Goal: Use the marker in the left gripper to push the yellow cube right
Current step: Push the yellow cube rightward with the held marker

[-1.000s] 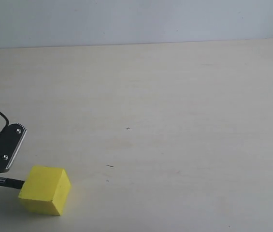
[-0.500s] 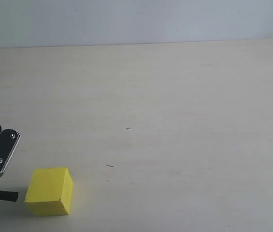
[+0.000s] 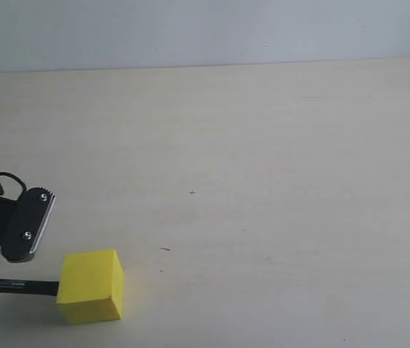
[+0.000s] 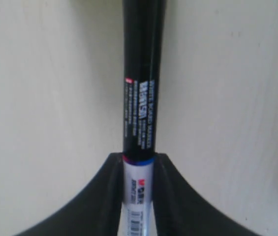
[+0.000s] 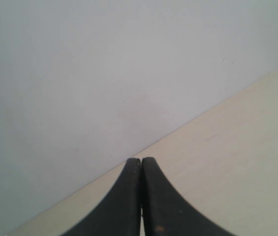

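Note:
The yellow cube (image 3: 92,286) rests on the table near the front left of the exterior view. The marker (image 3: 23,286) lies level, its black tip meeting the cube's left face. My left gripper (image 3: 1,272) is just left of the cube, one screwed finger pad (image 3: 32,224) showing above the marker. In the left wrist view the left gripper (image 4: 139,162) is shut on the marker (image 4: 141,98), gripping the white barrel while the black cap points away. The cube is out of that view. My right gripper (image 5: 141,161) is shut and empty, facing the wall.
The pale wooden table (image 3: 263,181) stretches right of the cube, with only tiny specks on it. A grey wall (image 3: 205,29) backs the table. In the right wrist view the table edge (image 5: 217,123) meets the wall.
My left gripper drew back left and away from the cube, then came right again; the marker tip touches the cube, which has slid a little to the right and turned slightly.

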